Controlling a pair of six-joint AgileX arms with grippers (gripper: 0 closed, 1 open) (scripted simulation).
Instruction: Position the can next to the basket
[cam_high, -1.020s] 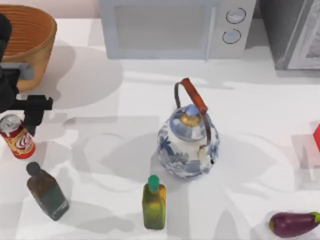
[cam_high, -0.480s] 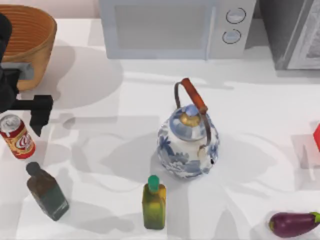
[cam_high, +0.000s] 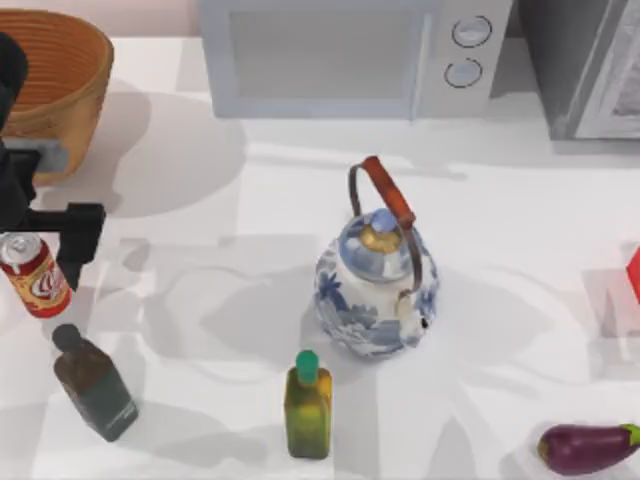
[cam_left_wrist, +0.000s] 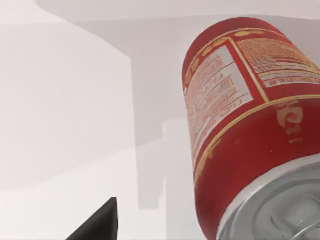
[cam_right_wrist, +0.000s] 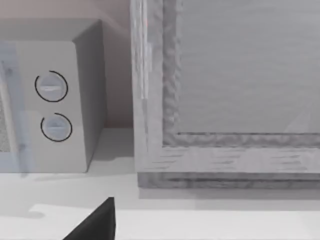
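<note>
White desk (cam_high: 520, 260) seen from above. Along its far edge stand a pale grey microwave oven (cam_high: 350, 55) with two round dials and, at the far left corner, the large round tan-orange wicker basket (cam_high: 50, 80) with ribbed inside. At centre sits a blue-and-white porcelain teapot (cam_high: 375, 285) with a brown arched handle. The black left gripper (cam_high: 45, 235) hovers at the left edge, just over the small red soda can (cam_high: 35, 277) with silver top (upright on the desk, near the basket but apart from it); whether its fingers are apart or together cannot be told. Nearer the front: a dark glass bottle (cam_high: 95, 385), a green-capped yellow-green bottle (cam_high: 307, 405) and a purple eggplant (cam_high: 585, 447).
</note>
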